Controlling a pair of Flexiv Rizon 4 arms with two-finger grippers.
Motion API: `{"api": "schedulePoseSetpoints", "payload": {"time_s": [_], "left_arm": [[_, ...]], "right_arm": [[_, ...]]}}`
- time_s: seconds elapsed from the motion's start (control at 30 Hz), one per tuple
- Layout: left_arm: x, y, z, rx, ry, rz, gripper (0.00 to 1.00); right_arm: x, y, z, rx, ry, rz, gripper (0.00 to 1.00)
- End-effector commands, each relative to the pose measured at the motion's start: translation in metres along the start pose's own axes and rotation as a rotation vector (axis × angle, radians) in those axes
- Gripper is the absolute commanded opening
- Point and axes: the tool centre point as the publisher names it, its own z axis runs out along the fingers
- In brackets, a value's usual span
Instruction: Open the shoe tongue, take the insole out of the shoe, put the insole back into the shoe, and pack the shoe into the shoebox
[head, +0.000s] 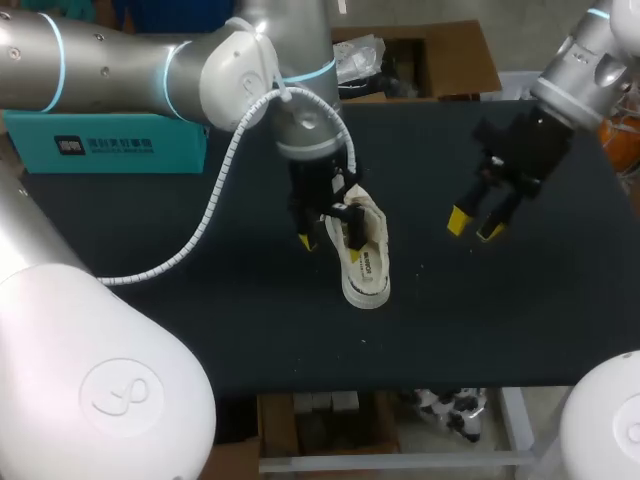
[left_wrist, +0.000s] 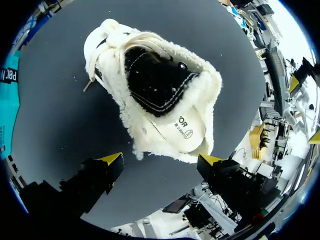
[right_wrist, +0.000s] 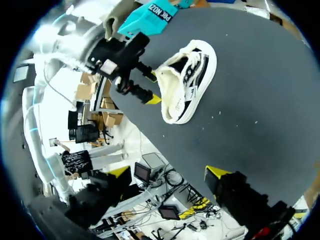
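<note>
The shoe (head: 363, 262) lies near the middle of the dark bench (head: 520, 320), its length running roughly from 12 to 6 o'clock in the head view. It is cream and fleece-lined, with a black tongue and a white sole. From the left wrist (left_wrist: 160, 100) I look straight into its fleecy opening, with the laces bunched at the far end.

My left tool (head: 327, 238) hangs over the 12 o'clock end of the shoe, fingers spread and holding nothing. In its own camera (left_wrist: 160, 160) the collar sits between and just ahead of the yellow tips. One tip is close against the fleece, and I cannot tell whether it touches. The other tip stands apart.

My right tool (head: 474, 226) hovers at the shoe's 3 o'clock, well apart from it, fingers parted and empty. Its wrist camera (right_wrist: 167, 172) shows the shoe (right_wrist: 187, 82) ahead.

The teal shoebox (head: 100, 140) sits at the shoe's 10 o'clock by the bench's far left edge.
</note>
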Motion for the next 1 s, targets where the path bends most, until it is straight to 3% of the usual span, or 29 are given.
{"api": "schedulePoseSetpoints", "payload": {"time_s": [0.03,0.23,0.27,0.3,0.4,0.43,0.67,0.7,0.73,0.77,0.83,0.87,1.0], "left_arm": [[0.0,-0.007,0.002,-0.142,0.04,-0.355,1.0],[0.0,-0.007,0.002,-0.142,0.04,-0.355,1.0],[-0.001,-0.007,0.001,-0.124,0.027,-0.403,1.0],[-0.001,-0.008,0.001,-0.113,0.007,-0.433,1.0],[0.0,-0.013,0.0,-0.059,-0.05,-0.499,1.0],[0.001,-0.015,0.001,-0.048,-0.058,-0.483,1.0],[-0.002,-0.029,0.003,0.022,-0.121,-0.473,1.0],[-0.002,-0.03,0.004,0.033,-0.127,-0.476,0.94],[-0.003,-0.031,0.006,0.042,-0.127,-0.47,0.76],[-0.003,-0.031,0.007,0.043,-0.126,-0.468,0.5],[-0.004,-0.032,0.009,0.06,-0.134,-0.479,0.26],[-0.005,-0.033,0.01,0.059,-0.133,-0.479,0.18],[-0.012,-0.034,0.015,0.079,-0.13,-0.5,0.0]], "right_arm": [[0.007,-0.001,-0.002,0.101,-0.215,-0.226,1.0],[0.007,-0.001,-0.002,0.101,-0.215,-0.226,1.0],[0.007,-0.001,-0.002,0.101,-0.215,-0.226,1.0],[0.005,0.002,0.0,0.1,-0.231,-0.319,1.0],[-0.002,0.009,0.004,0.136,-0.291,-0.426,1.0],[-0.004,0.01,0.004,0.142,-0.317,-0.465,1.0],[-0.008,0.01,0.002,0.189,-0.4,-0.555,1.0],[-0.01,0.009,0.0,0.191,-0.399,-0.566,1.0],[-0.011,0.009,0.0,0.194,-0.411,-0.583,1.0],[-0.012,0.008,-0.001,0.196,-0.412,-0.589,1.0],[-0.012,0.005,-0.003,0.197,-0.432,-0.629,1.0],[-0.013,0.004,-0.004,0.196,-0.435,-0.635,1.0],[-0.015,0.0,-0.006,0.195,-0.445,-0.682,1.0]]}}
